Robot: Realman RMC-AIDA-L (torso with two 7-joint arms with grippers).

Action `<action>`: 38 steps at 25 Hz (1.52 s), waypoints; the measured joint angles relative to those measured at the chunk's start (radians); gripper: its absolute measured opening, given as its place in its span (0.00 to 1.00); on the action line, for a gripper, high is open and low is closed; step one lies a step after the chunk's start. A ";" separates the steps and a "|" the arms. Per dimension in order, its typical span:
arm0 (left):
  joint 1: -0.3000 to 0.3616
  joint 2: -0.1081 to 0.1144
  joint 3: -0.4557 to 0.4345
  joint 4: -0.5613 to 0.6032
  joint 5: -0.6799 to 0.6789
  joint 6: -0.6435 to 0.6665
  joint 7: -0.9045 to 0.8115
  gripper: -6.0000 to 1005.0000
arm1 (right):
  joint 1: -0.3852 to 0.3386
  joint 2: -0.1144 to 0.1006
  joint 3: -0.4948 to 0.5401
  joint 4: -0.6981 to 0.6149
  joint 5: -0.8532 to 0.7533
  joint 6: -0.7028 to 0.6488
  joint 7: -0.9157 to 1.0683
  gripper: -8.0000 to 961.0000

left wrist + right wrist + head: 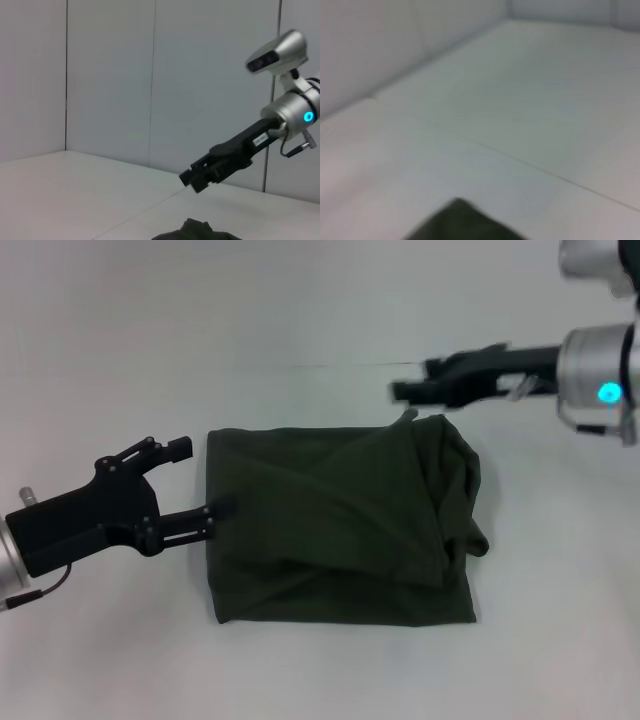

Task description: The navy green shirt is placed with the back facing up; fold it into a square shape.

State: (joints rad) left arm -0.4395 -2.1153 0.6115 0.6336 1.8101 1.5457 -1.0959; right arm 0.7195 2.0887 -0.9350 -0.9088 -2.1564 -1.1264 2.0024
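Lying mid-surface (300, 300), the navy green shirt (340, 525) looks nearly square, edges rumpled; left pincer (200, 480) spread above its edge; right pincer (405, 390) unclear.

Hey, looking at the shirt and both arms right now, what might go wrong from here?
The navy green shirt is folded roughly square, but its right side is bunched and raised, so that flap may slump open. The left gripper, jaws open, has its lower finger well above the shirt's left edge; moving down might drag that edge. The right gripper hovers near the far corner and could snag it.
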 joint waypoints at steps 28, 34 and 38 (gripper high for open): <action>0.039 0.004 -0.091 0.025 -0.001 0.016 -0.041 0.94 | 0.122 0.000 -0.422 0.470 0.294 0.132 -0.495 0.83; 0.037 0.007 -0.093 0.030 0.000 0.018 -0.055 0.94 | -0.006 -0.024 -0.382 0.159 0.240 -0.008 -0.340 0.83; 0.034 0.009 -0.093 0.029 0.000 0.019 -0.059 0.94 | -0.041 -0.003 -0.294 0.094 0.245 0.059 -0.359 0.83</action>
State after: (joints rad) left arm -0.4052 -2.1068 0.5181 0.6623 1.8102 1.5652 -1.1550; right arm 0.6787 2.0857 -1.2292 -0.8144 -1.9113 -1.0670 1.6438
